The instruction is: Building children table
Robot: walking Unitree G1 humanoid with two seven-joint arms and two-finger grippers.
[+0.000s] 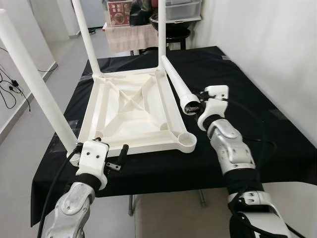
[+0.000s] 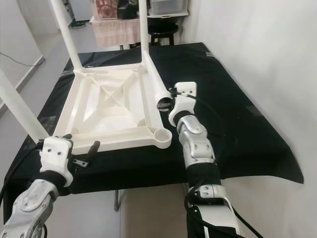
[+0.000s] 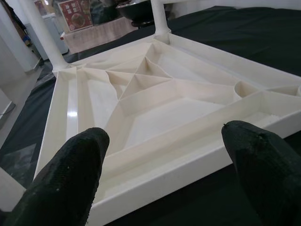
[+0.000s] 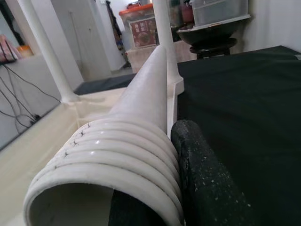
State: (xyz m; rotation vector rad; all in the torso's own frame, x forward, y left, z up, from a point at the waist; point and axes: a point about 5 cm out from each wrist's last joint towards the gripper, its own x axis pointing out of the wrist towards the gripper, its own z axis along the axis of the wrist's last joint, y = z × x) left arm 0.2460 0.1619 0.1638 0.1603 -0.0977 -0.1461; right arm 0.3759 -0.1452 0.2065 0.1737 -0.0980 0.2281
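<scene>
Currently the white plastic tabletop [image 1: 133,111] lies upside down on the black-covered bench [image 1: 237,79], ribbed underside facing up. Three legs already stand in its corner sockets: one at the near left [image 1: 34,82], two at the far corners [image 1: 86,37]. The near right socket [image 1: 186,140] is open and unfilled.

The right claw [image 1: 194,105] is closed on the fourth leg [image 1: 174,79], gripping it at the threaded, ribbed end. The leg lies tilted, its tapered end pointing away toward the far right corner, its hollow threaded end facing the robot. That end sits just beside the tabletop's right edge, near the empty socket but not over it.

The left claw [image 1: 119,157] hovers at the near edge of the tabletop with its fingers [image 3: 70,174] spread apart, holding nothing. Whether a finger touches the rim is hard to tell.

Risks from this position:
- The grip covers the threads, so the fingers are likely to block insertion unless the hold moves up the shaft.
- The leg must swing upright; a loose hold on the ribbed surface could let it slip or rotate.
- An angled entry could cross-thread or jam.
- With the tabletop unbraced, downward pressure at one corner may slide or tip it, disturbing the standing legs.
</scene>
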